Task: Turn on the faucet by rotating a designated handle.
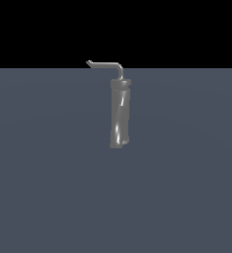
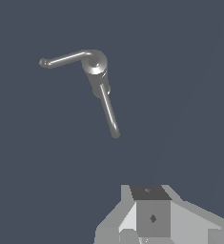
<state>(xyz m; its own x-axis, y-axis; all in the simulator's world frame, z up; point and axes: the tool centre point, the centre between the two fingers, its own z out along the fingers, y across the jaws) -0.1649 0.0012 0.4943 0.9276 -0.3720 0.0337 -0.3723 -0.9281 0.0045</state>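
End effector [image 2: 149, 224] hung well off the faucet [image 1: 120, 113], grip state unclear | handle [image 1: 105, 64] untouched, sticking sideways up top, free to swing

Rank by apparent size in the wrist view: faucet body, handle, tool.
1. tool, though it sits nearest the camera and is cropped
2. faucet body, seen foreshortened, so close to the handle
3. handle

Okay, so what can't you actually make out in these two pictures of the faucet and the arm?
- Gripper: fingertips cut off by the wrist view's edge, so open or shut is unclear; absent from the exterior view.
- Faucet: in the wrist view it is seen foreshortened, so its height is unclear.
- Handle: the way it turns is not shown.
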